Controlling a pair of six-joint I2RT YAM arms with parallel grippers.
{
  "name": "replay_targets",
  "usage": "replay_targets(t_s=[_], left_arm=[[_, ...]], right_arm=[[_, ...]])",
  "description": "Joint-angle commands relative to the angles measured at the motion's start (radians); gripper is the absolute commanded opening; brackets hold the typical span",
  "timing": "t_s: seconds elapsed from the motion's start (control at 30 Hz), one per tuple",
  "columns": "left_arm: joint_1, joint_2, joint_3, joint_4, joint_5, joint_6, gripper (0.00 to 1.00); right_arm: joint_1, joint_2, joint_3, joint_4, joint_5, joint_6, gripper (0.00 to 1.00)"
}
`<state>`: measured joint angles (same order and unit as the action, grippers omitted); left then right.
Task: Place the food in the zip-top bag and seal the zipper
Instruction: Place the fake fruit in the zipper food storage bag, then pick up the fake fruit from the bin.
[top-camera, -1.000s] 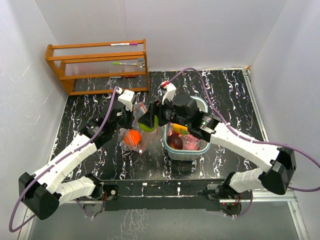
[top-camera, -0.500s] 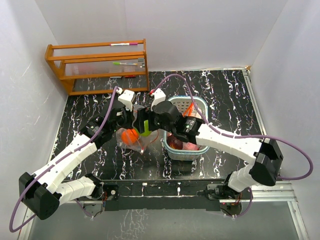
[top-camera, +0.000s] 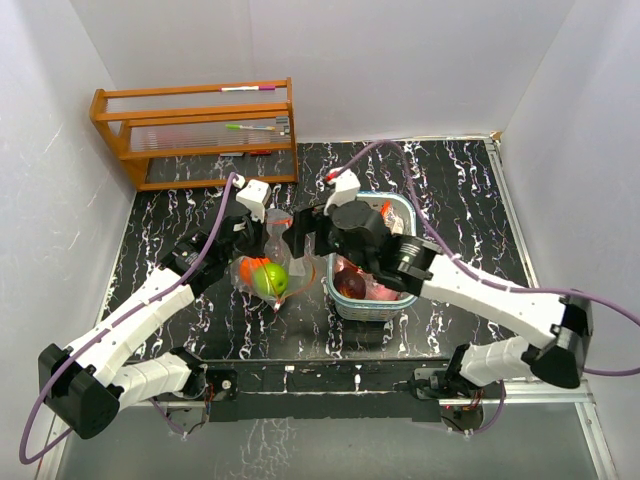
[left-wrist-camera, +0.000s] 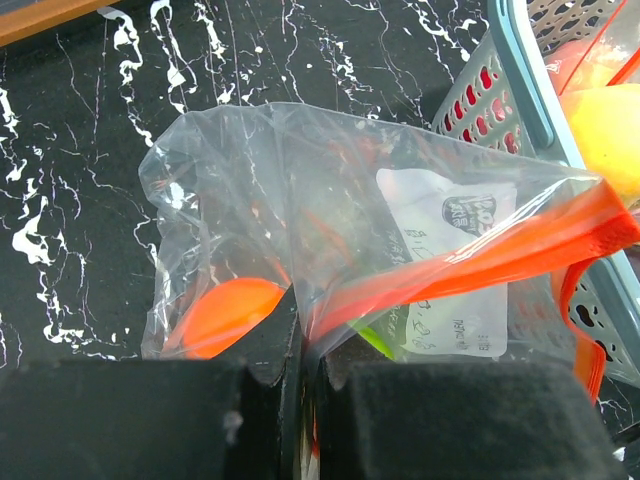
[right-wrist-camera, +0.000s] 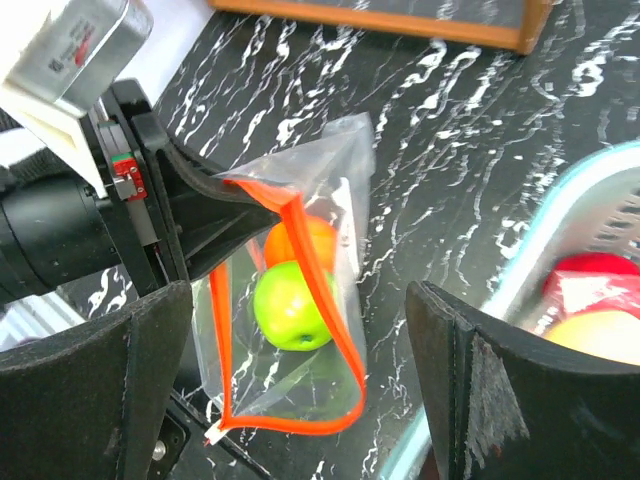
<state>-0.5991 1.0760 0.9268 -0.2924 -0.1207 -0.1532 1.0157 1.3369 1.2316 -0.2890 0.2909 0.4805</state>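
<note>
A clear zip-top bag (top-camera: 272, 282) with an orange zipper rim stands open on the black marble table. An orange fruit (top-camera: 251, 270) and a lime-green fruit (top-camera: 272, 279) lie inside it. My left gripper (top-camera: 252, 240) is shut on the bag's rim (left-wrist-camera: 305, 345) and holds it up; the orange fruit (left-wrist-camera: 225, 315) shows through the plastic. My right gripper (right-wrist-camera: 300, 380) is open and empty, just above the bag's mouth, looking down on the green fruit (right-wrist-camera: 293, 305) and the orange fruit (right-wrist-camera: 300, 243). More fruits, dark purple (top-camera: 350, 285) and pink (top-camera: 381, 291), lie in the pale-blue basket (top-camera: 404, 300).
The basket (right-wrist-camera: 560, 235) stands just right of the bag, with a red fruit (right-wrist-camera: 590, 278) and a yellow one (right-wrist-camera: 600, 335) in it. A wooden rack (top-camera: 200, 130) with pens stands at the back left. White walls close in the table.
The green fruit was in my right gripper over the bag; it now lies in the bag beside the orange one. My right gripper has opened and drawn back a little to the right.
</note>
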Motion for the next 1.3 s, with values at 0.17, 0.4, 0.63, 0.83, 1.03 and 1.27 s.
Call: replay_targets(t_s=[0.17,0.4,0.63,0.83,1.03,1.27], left_arm=[[0.007,-0.002,0.000,0.007,0.009,0.003,0.00],[0.007,-0.004,-0.002,0.006,0.009,0.002,0.00],[0.007,-0.006,-0.003,0.005,0.004,0.007,0.00],[0.007,-0.011,-0.006,0.004,0.003,0.007,0.00],[0.007,-0.013,-0.005,0.003,0.002,0.010,0.00],[0.007,-0.016,-0.006,0.002,-0.003,0.009,0.00]], right_arm=[[-0.045,-0.075,-0.028,-0.353,0.344,0.157,0.98],[-0.174,-0.024,-0.069,-0.349,0.271,0.153,0.99],[-0.200,0.054,-0.094,-0.368,0.258,0.166,0.99],[-0.226,0.083,-0.158,-0.315,0.223,0.179,0.99],[-0.261,0.088,-0.219,-0.237,0.185,0.168,0.99],[-0.262,0.024,-0.205,-0.228,0.166,0.149,0.77]])
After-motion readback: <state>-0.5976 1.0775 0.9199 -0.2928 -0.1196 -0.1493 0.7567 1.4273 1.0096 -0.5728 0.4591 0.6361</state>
